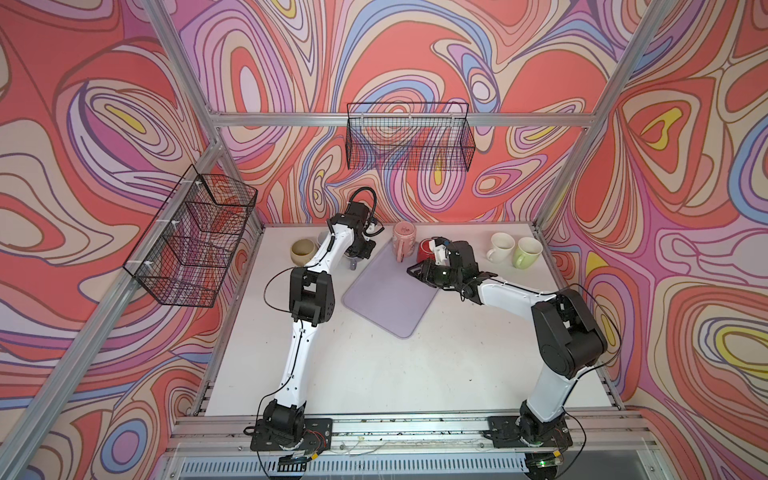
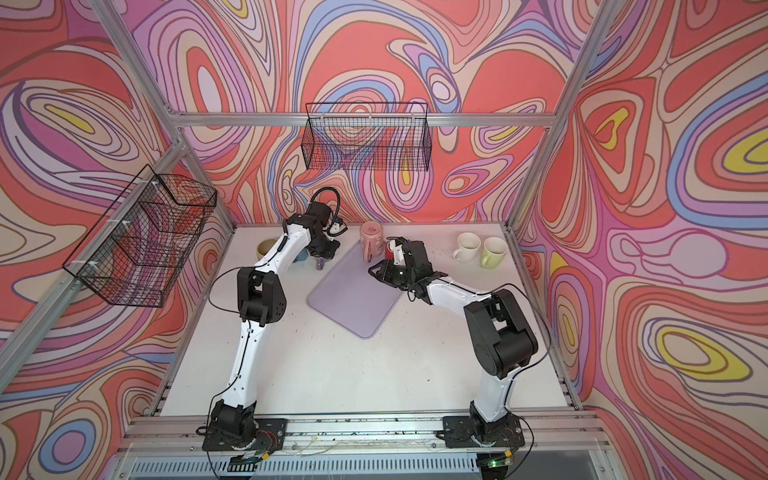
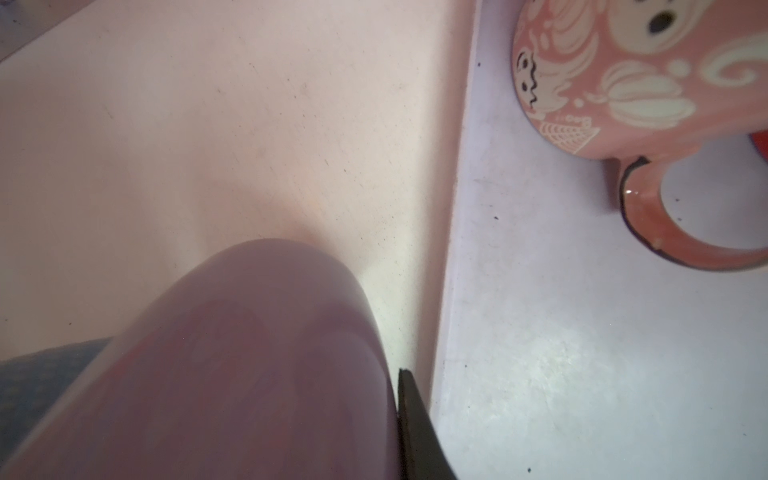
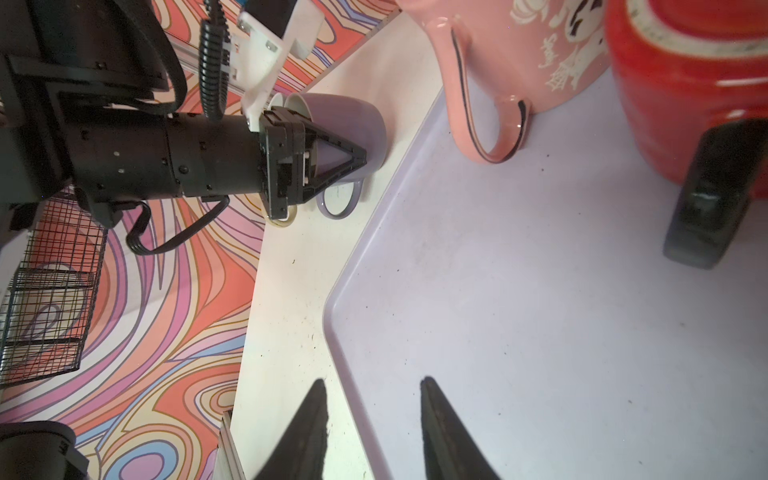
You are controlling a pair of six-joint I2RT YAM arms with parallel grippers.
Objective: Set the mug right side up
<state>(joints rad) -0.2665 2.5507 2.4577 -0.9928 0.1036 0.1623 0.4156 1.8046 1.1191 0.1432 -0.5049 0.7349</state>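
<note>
Mug (image 4: 353,120), glossy lavender ceramic, rounded, in left pincer (image 4: 358,156).

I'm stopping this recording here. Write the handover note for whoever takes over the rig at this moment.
Left gripper: shut on the wall of the lavender mug, which is mouth up, on or just above the table beside the tray.
Right gripper: open, empty, low over the tray.
Done: lavender mug looks righted.
To do: release it. The red mug on the tray seems base up; the pink mug there I cannot tell.
</note>
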